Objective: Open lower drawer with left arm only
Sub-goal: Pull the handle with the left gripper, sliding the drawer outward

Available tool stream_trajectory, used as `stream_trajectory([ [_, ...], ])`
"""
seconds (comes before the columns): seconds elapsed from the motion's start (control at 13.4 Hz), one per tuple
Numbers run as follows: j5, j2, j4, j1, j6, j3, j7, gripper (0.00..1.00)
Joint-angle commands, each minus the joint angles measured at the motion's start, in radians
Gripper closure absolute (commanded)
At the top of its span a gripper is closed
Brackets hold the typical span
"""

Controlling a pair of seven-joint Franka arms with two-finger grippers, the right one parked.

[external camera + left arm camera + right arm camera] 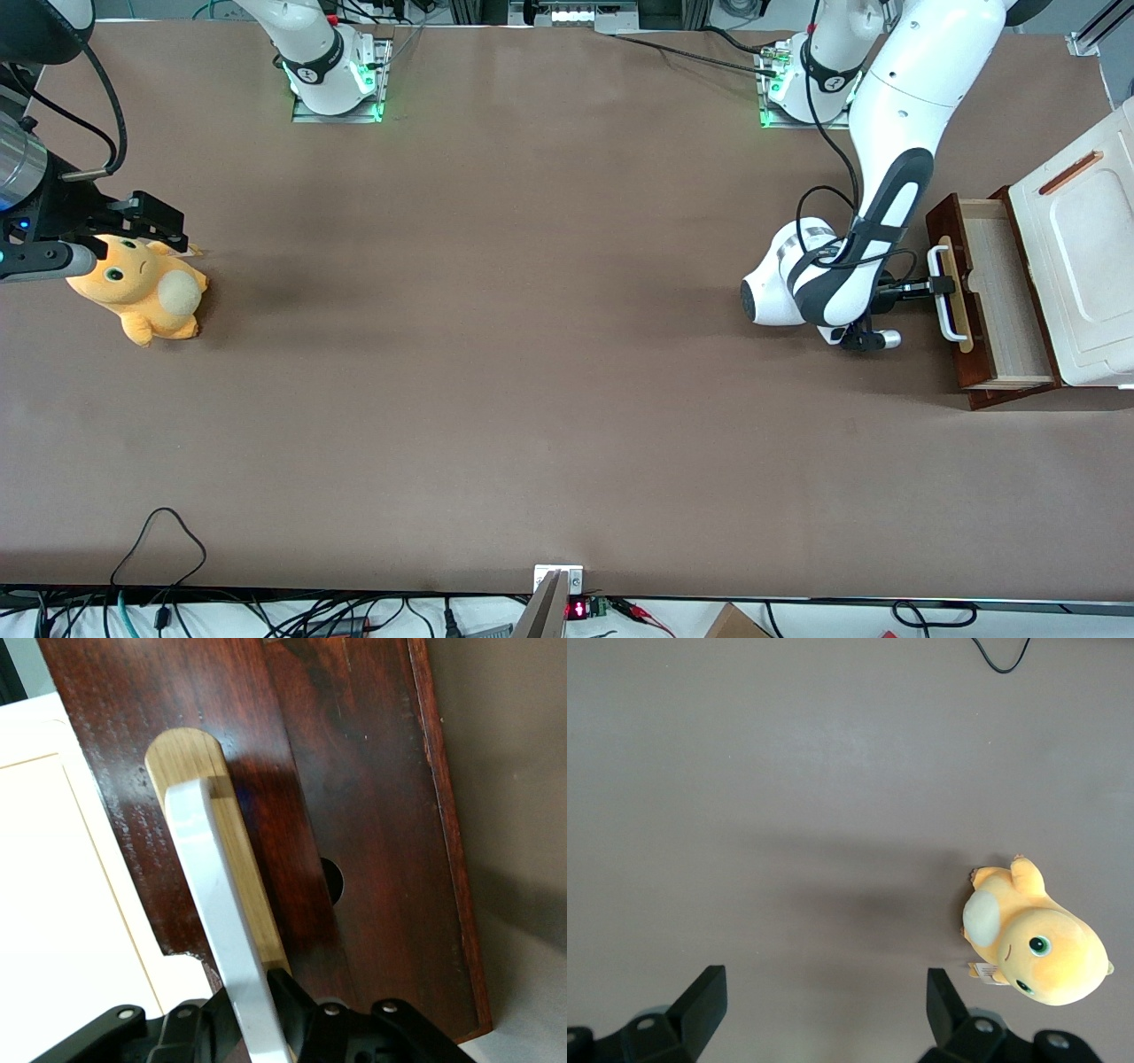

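Drawer, lower, of the white cabinet at the working arm's end of the desk: already drawn partly out, light wood floor showing.

Hand of the left arm: closed on the white bar handle, one finger pressed to each side of it.

Handling, as judged: pull straight along the drawer's run, level, grip kept square on the bar so it neither twists nor slips.

Contents: nothing visible in the exposed part; the rest lies hidden under the cabinet top.

Other item: orange plush toy, toward the parked arm's end.
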Motion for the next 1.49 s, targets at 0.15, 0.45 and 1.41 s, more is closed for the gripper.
stream_trajectory([
  [0.15,-0.064,0.003,0.022,-0.034,-0.052,0.003,-0.014,0.85],
  [0.45,-0.068,0.003,0.024,-0.04,-0.061,0.003,-0.016,0.85],
  [1.41,-0.116,0.008,0.038,-0.091,-0.086,0.003,-0.025,0.85],
])
